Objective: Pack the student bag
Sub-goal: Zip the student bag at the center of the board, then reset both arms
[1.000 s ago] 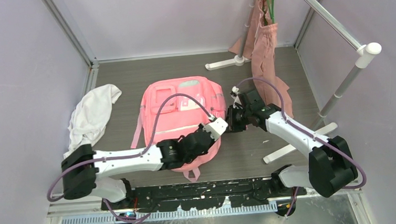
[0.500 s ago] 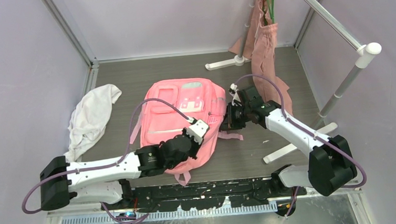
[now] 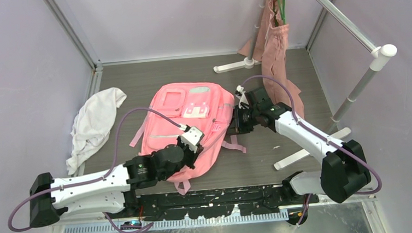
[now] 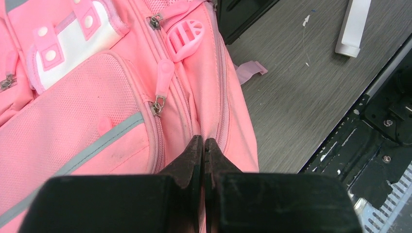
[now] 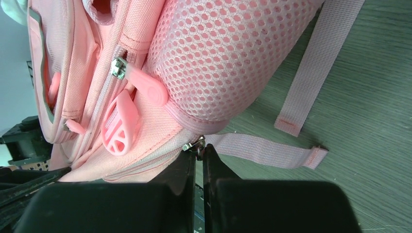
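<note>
- student bag (image 3: 167, 138): pink, front-up mid surface (image 3: 135, 80); white-trimmed pockets, grey stripe, mesh side
- left jaws: closed tight, tips at its side seam; grip unclear
- right jaws: pinched on metal zip pull (image 5: 194, 144) by mesh

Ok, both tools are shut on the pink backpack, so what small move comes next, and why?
Probably open both tools and let go of the bag. The right one looks clamped on the small metal zip pull under the mesh side pocket, the left pinches the student bag beside a zip seam, and the zips look closed.
</note>
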Tool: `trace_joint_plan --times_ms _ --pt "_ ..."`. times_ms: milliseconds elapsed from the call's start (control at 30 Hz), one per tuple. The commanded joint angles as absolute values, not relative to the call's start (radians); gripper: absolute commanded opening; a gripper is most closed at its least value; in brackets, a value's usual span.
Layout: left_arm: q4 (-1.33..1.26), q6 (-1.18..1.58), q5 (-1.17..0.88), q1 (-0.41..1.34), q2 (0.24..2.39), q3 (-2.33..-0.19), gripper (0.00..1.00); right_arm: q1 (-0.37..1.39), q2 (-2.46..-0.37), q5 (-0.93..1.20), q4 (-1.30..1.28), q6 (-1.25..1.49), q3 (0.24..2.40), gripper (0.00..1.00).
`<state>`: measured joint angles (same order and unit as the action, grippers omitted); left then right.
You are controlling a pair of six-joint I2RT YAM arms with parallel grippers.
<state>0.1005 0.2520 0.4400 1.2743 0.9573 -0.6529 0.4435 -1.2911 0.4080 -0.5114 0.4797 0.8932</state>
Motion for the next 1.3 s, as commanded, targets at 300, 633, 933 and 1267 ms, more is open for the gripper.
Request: trace_joint_plan --times_ms 300,633,933,1267 --pt "0.256 0.347 0.546 1.245 0.969 -0.754 0.98 0.388 -1.25 0.109 -0.549 0.453 1.048 0.78" --pt "0.712 0.569 0.437 0.815 0.853 -0.965 1.0 0.388 -1.098 0.008 -0.717 0.395 1.287 1.0" --pt "0.884 0.711 0.601 0.804 0.749 -1.097 1.0 0.388 -0.96 -0.161 -0.639 0.411 1.253 1.0" --pt "0.894 0.752 0.616 0.804 0.606 -1.012 1.0 0.388 -0.817 -0.213 -0.421 0.49 1.088 0.99"
